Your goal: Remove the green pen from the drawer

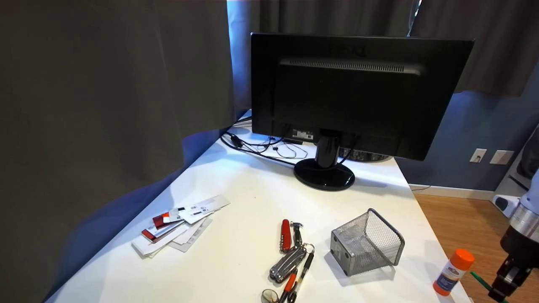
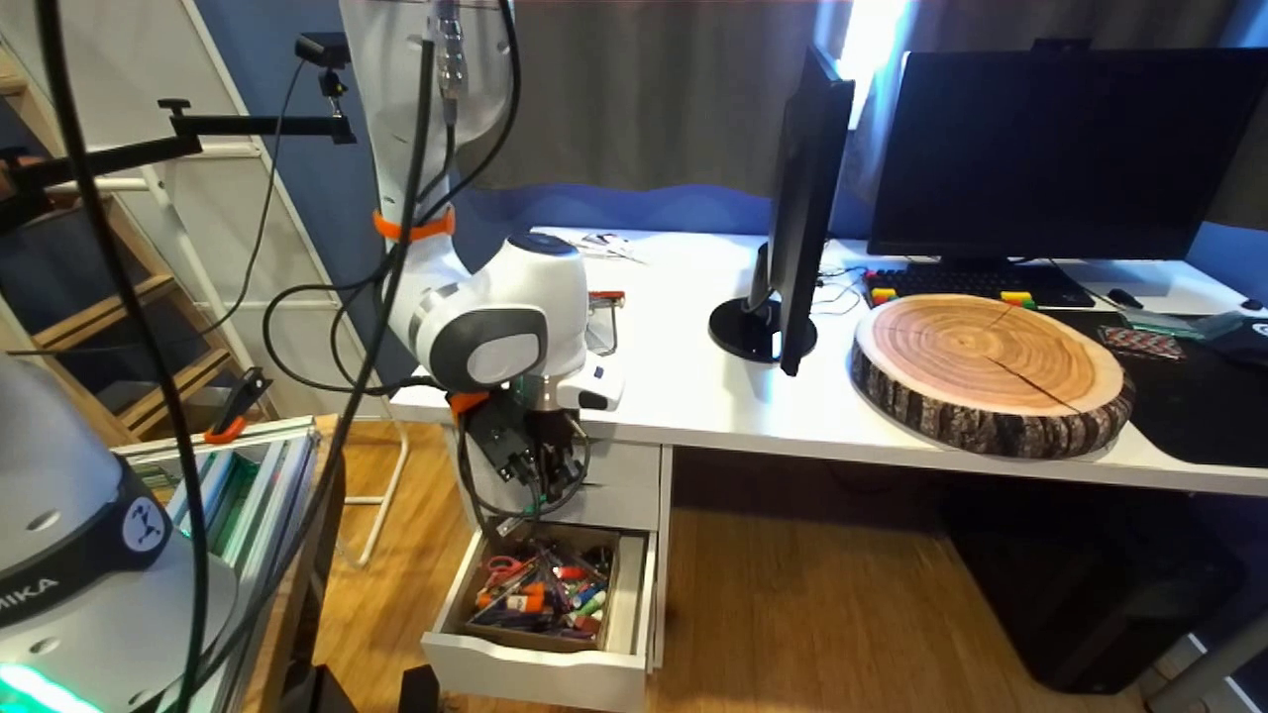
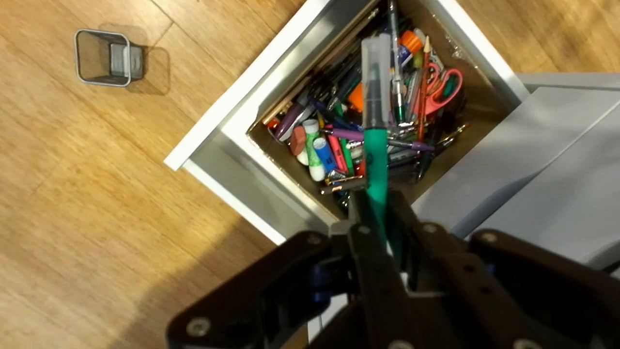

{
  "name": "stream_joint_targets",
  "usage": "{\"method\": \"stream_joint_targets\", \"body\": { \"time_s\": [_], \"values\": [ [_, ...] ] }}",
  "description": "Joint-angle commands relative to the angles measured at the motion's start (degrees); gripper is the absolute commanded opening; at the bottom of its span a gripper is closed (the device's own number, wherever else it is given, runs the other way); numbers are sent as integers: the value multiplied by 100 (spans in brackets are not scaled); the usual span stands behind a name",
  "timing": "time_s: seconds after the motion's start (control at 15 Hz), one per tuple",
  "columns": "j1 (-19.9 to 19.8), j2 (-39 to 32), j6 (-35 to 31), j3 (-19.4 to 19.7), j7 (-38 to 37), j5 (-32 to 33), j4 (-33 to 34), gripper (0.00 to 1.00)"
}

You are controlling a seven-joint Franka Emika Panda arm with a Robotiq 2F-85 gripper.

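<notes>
The green pen (image 3: 376,155), with a clear cap, is gripped between my fingers (image 3: 377,196) in the wrist view. It points away from the gripper, above the open drawer. The drawer (image 3: 242,88) is a white desk drawer holding a cardboard box full of pens, pencils, markers and scissors. It also shows pulled out under the desk in an exterior view (image 2: 540,673), with my gripper (image 2: 540,495) above its back part. In an exterior view the gripper (image 1: 499,292) hangs beside the desk edge with the green pen (image 1: 480,280) sticking out.
A grey mesh box (image 1: 366,246) and a glue stick (image 1: 452,272) are near the desk's edge, with tools (image 1: 290,261) beside them. Closed drawers (image 2: 609,485) sit above the open one. Another mesh cup (image 3: 107,58) is on the floor. A monitor (image 1: 358,92) stands behind.
</notes>
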State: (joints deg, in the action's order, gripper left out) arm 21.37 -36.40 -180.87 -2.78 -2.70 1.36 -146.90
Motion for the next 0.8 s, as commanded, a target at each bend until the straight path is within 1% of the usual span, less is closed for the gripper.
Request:
{"method": "stream_joint_targets", "body": {
  "time_s": [0.0, 0.27, 0.33, 0.4, 0.47, 0.73],
  "values": [
    [596, 728, 361, 434, -136, 27, -261, 3],
    [585, 1242, 476, 390, -114, 119, -331, 3],
    [596, 1377, 528, 395, -109, 152, -353, 3],
    [687, 1510, 589, 472, -139, 204, -372, 3],
    [657, 1604, 651, 442, -144, 235, -373, 3],
    [387, 1808, 1082, 53, -95, 286, -164, 3]
  ]
}}
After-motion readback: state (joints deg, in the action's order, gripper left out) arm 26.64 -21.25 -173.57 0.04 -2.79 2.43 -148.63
